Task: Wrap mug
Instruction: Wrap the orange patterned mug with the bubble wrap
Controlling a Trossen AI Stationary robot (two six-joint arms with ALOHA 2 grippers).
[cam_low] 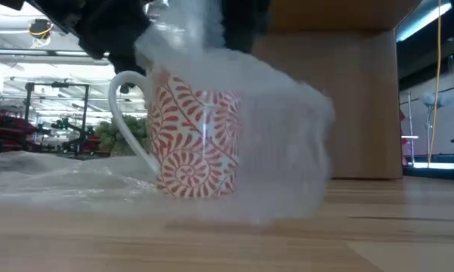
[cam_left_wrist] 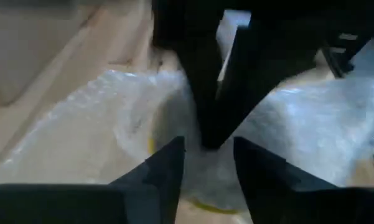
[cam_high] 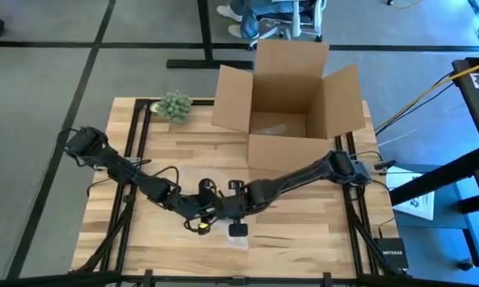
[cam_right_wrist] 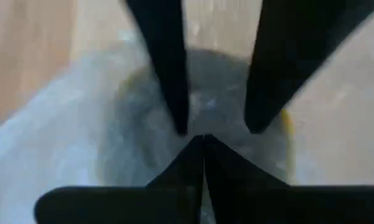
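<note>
Both arms reach low over one mug [cam_low: 196,136]; right end effector [cam_right_wrist: 203,138] pinches bubble wrap [cam_low: 279,143], left end effector [cam_left_wrist: 205,146] spread.

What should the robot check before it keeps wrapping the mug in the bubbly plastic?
1. Mug upright on the table: ok.
2. Bubble wrap covering the mug: not ok, the handle side is bare.
3. Right gripper pinching the wrap: ok, its fingers are closed over the mug's mouth.
4. Left gripper ready: ok, open just above the wrap.
5. Cardboard box open for packing: ok.
6. Wrap tucked under the mug: cannot tell.
</note>
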